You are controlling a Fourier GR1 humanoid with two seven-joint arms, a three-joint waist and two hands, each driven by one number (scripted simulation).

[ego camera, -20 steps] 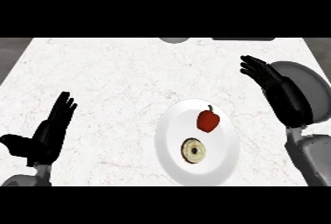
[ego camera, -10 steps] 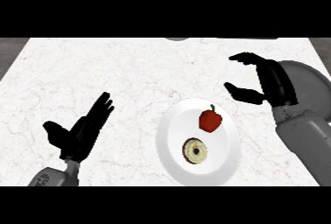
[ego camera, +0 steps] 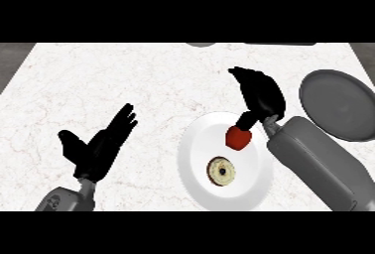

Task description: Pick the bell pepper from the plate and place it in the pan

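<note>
Right hand (ego camera: pixel 260 94) hangs over the plate's (ego camera: pixel 196 149) rim at 1 o'clock, fingers relaxed and unclosed, thumb tip touching or just above the pepper (ego camera: pixel 237 138). Red pepper lies on the white plate's upper right, with a donut (ego camera: pixel 222 171) at 6 o'clock of it. Grey pan (ego camera: pixel 341 104) sits at 3 o'clock of the hand. Left hand (ego camera: pixel 99 146) rests open at 9 o'clock of the plate.

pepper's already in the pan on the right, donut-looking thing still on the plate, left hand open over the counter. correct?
Not quite: the head view shows the bell pepper on the plate, beside the ring-shaped item, not in the pan. The left hand is open over the counter, as you said.
</note>
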